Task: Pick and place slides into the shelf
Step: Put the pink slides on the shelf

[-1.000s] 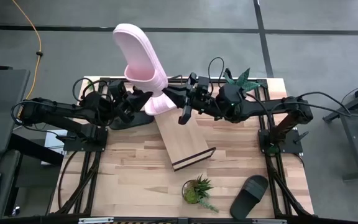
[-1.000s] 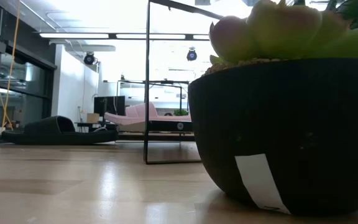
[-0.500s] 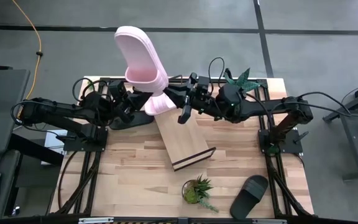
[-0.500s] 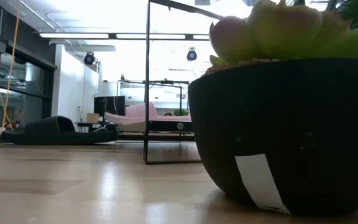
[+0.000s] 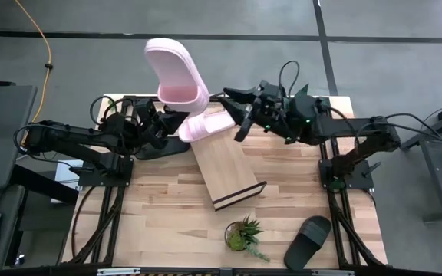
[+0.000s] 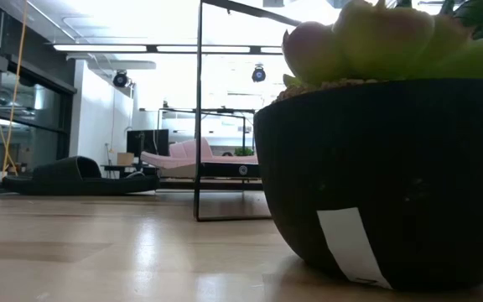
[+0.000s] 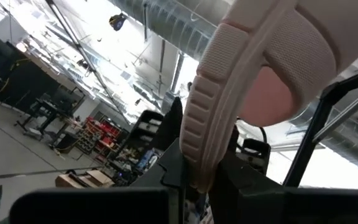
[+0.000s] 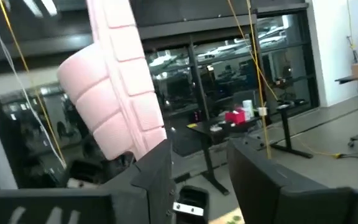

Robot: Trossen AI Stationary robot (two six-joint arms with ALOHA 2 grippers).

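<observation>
In the upper middle of the high view, the left gripper (image 5: 173, 116) is clenched on a pale pink slide (image 5: 176, 73), holding it raised and tipped so that its sole stands well above the table; the left wrist view shows the ridged sole edge (image 7: 216, 118) pinched between the dark fingers. That lift probably keeps it clear of the shelf (image 5: 225, 170), the slanted wood board at centre frame. A second pink slide (image 5: 206, 128) already lies at the shelf's upper end. Just right of it the right gripper (image 5: 236, 111) hangs with its jaws spread and nothing in them, apparently freed from the raised slide. One black slide (image 5: 307, 241) waits at lower right, beside a potted plant (image 5: 244, 234); another lies (image 5: 158, 149) under the left arm.
</observation>
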